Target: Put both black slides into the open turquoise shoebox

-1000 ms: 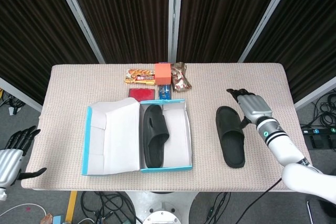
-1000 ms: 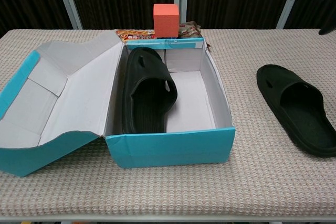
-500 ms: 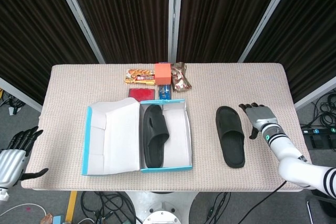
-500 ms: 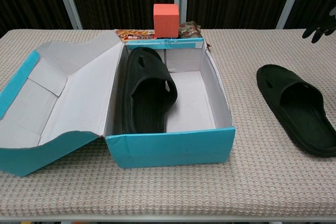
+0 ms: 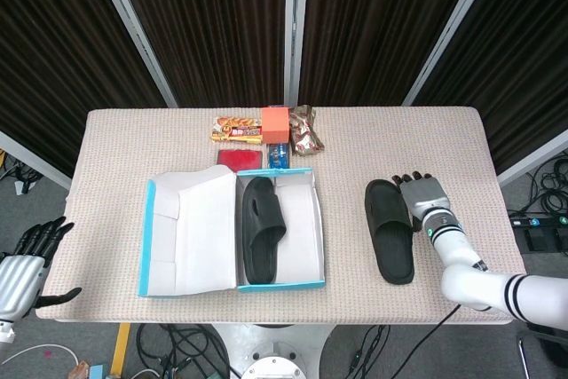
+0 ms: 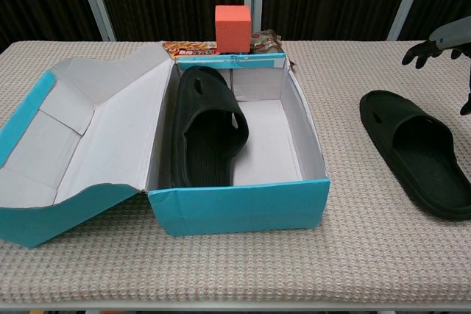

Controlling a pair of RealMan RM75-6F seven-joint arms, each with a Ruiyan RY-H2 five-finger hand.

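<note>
The open turquoise shoebox (image 5: 306,285) (image 6: 243,207) lies left of the table's middle, its lid folded out to the left. One black slide (image 5: 263,228) (image 6: 206,124) lies inside it along the left wall. The other black slide (image 5: 390,228) (image 6: 416,151) rests flat on the table to the right of the box. My right hand (image 5: 422,196) (image 6: 444,40) hovers just beside that slide's right edge, fingers spread, holding nothing. My left hand (image 5: 25,256) hovers at the table's left edge, fingers apart and empty.
At the back of the table sit an orange block (image 5: 274,122) (image 6: 232,27), a snack packet (image 5: 237,130), a brown wrapper (image 5: 307,129), a red item (image 5: 240,158) and a small blue item (image 5: 279,156). Dark curtains stand behind.
My right hand has dropped back from the far right and shifted left, closing in on the loose slide's right side. Both slides and the box stay put.
</note>
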